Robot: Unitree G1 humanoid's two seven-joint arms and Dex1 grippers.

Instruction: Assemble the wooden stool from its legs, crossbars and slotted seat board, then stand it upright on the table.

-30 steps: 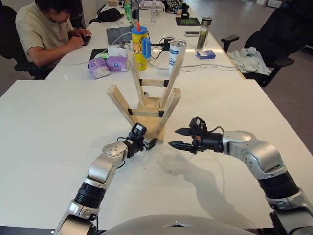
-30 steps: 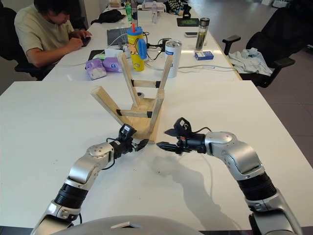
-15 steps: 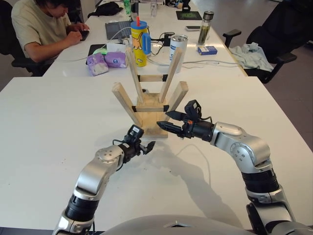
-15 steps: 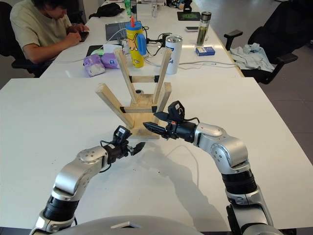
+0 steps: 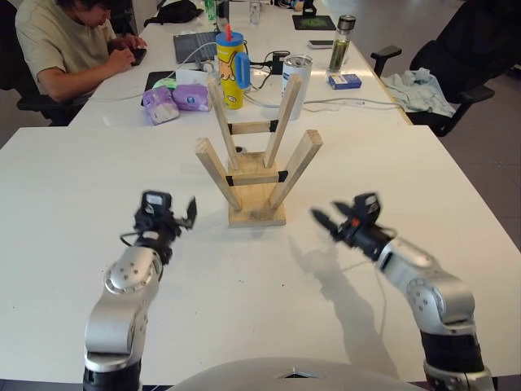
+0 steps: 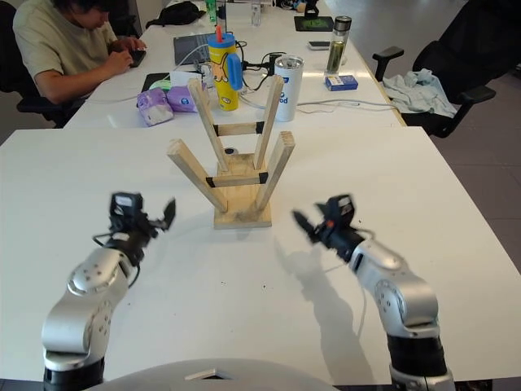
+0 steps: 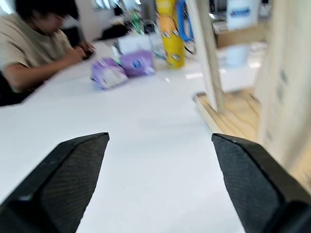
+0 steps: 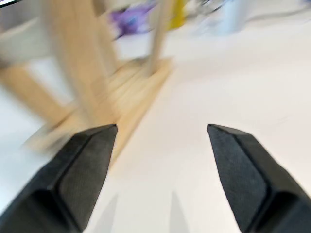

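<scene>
I am in an open-plan office. I stand at a long white table (image 5: 73, 212), and a second table of the same kind (image 5: 370, 110) runs on beyond it. At that farther table a person (image 5: 61, 41) sits hunched over the desk, next to an open laptop (image 5: 195, 47). Around the laptop lie everyday desk things: a tall yellow drinking bottle (image 5: 231, 69), a white tumbler (image 5: 295, 77), two purple tissue packs (image 5: 175, 102), a dark flask (image 5: 341, 41) and loose cables (image 5: 273, 61). A black swivel chair (image 5: 468, 49) with armrests stands to my right on a grey floor (image 5: 488, 155).
</scene>
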